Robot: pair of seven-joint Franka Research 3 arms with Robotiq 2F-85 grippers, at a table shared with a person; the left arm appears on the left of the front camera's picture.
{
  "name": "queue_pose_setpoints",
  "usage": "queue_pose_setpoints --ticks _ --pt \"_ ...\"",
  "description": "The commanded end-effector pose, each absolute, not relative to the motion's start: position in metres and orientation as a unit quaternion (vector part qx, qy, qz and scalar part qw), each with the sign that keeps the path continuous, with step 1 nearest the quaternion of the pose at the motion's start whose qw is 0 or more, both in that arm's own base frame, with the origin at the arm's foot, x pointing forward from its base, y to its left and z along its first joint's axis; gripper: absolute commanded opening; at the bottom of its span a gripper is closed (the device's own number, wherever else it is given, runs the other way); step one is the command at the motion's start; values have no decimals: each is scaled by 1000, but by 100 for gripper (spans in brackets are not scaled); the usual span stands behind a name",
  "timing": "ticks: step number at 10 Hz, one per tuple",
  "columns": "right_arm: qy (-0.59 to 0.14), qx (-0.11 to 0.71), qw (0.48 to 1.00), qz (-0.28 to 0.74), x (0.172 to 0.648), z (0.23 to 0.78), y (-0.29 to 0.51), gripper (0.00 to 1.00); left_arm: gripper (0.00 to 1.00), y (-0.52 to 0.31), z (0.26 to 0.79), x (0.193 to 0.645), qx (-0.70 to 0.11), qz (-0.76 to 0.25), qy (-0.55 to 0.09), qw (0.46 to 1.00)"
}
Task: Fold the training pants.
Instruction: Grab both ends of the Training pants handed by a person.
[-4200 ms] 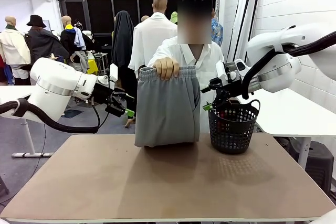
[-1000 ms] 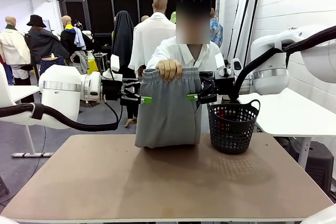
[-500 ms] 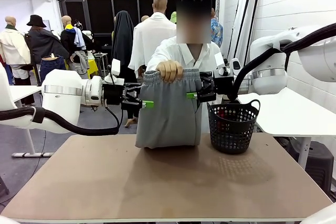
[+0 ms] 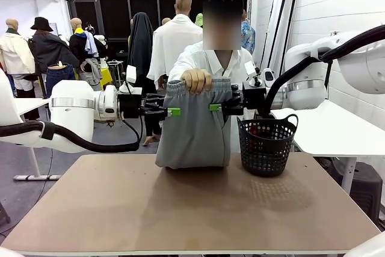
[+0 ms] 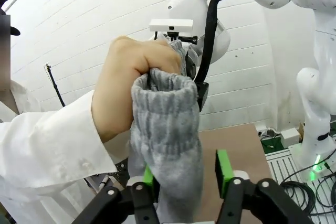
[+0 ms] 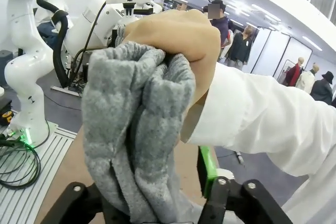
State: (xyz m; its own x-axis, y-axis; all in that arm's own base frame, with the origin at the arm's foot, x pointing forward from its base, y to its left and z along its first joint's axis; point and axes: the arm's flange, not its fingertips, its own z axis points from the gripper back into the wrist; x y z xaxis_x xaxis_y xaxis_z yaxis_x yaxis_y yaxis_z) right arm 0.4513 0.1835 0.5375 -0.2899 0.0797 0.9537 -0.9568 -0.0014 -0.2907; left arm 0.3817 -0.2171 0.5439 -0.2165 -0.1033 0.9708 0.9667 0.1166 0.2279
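- The brown table (image 4: 180, 209) is stretching across the foreground.
- The grey pants (image 4: 195, 136) are hanging upright over the table's far part, waistband at the top. Their lower end is hanging just above the tabletop.
- A black basket (image 4: 267, 148) is standing on the table just beside the pants, on the robot's right.
- The left gripper (image 4: 172, 112) is reaching in level from the robot's left and straddling the pants' side edge a little below the waistband. In the left wrist view one green pad (image 5: 148, 176) is touching the cloth while the other is standing clear of it. The jaws are therefore partly open and not clamping.
- The right gripper (image 4: 215, 108) is straddling the opposite side edge at about the same height. In its wrist view one finger is hidden behind the bunched cloth, so I cannot tell whether it is pinching the pants or sitting loosely around them.
- The person's hand (image 4: 195, 80) is clutching the gathered waistband from above in a fist and holding the pants up.
- The person, wearing a white shirt (image 4: 210, 61), is standing behind the pants at the far side.
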Motion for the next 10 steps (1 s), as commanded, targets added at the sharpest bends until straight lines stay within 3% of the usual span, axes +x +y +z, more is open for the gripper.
queue_pose_setpoints --ticks 1,2,7,10 --pt "-537 412 448 584 457 541 183 8 0 -229 539 390 -390 -546 -569 476" --pt "-530 415 452 585 457 542 182 0 0 -230 540 391 -390 -549 -563 479" --pt "-506 426 465 589 458 540 180 0 0 -226 541 402 -373 -535 -568 502" --pt "-498 404 486 593 461 540 181 0 0 -228 537 408 -395 -557 -537 495"
